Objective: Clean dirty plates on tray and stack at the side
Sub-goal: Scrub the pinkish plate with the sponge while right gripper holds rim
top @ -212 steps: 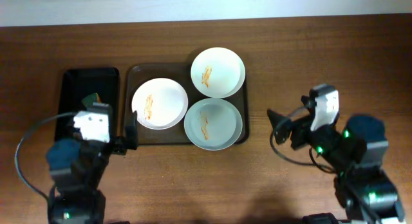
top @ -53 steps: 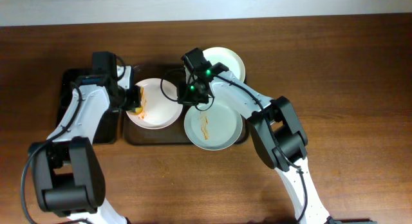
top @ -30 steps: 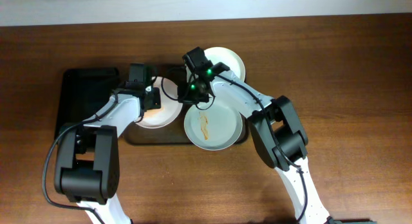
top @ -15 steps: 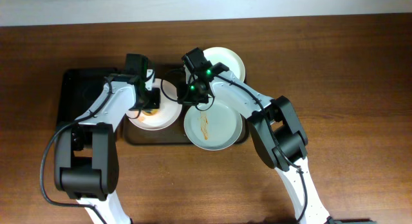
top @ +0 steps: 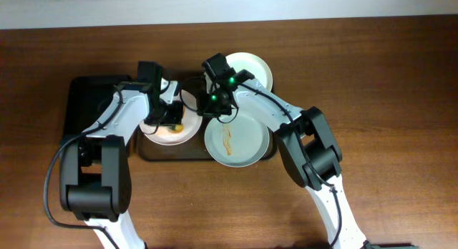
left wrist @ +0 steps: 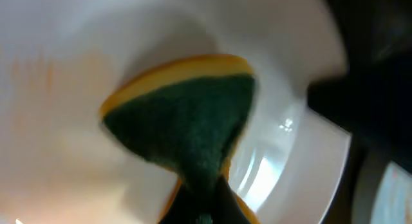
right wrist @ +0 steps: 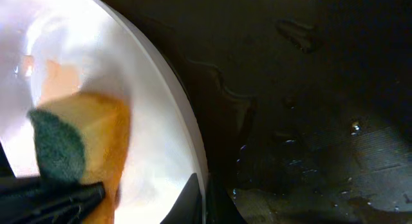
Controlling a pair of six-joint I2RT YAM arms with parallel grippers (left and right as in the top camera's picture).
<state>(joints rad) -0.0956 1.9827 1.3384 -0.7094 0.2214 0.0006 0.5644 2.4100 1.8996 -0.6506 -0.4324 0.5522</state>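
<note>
The first plate was judged to be mid-wipe. The sponge, yellow with a green scouring face, was clamped in the closed left gripper and pressed yellow side down into the white plate. That plate sat at the left end of the brown tray. The right gripper appeared to be pinched shut on the plate's right rim, bracing it.

A faint orange wash was seen across the plate's floor, so the smear was taken to be thinned, not gone. For a clean result, overlapping strokes were called for, carried from the centre out to the rim. Pressure had to be held flat so the folded sponge was not rolled onto its green side. The rim hold was best left in place, since a wet, shallow plate was likely to skate on the tray. Strokes towards the right rim had to be stopped short of the bracing fingers.

The bluish plate, streaked orange, and the upper plate were left on the tray, unwiped by the look of them. Nothing was stacked on the worktop.
</note>
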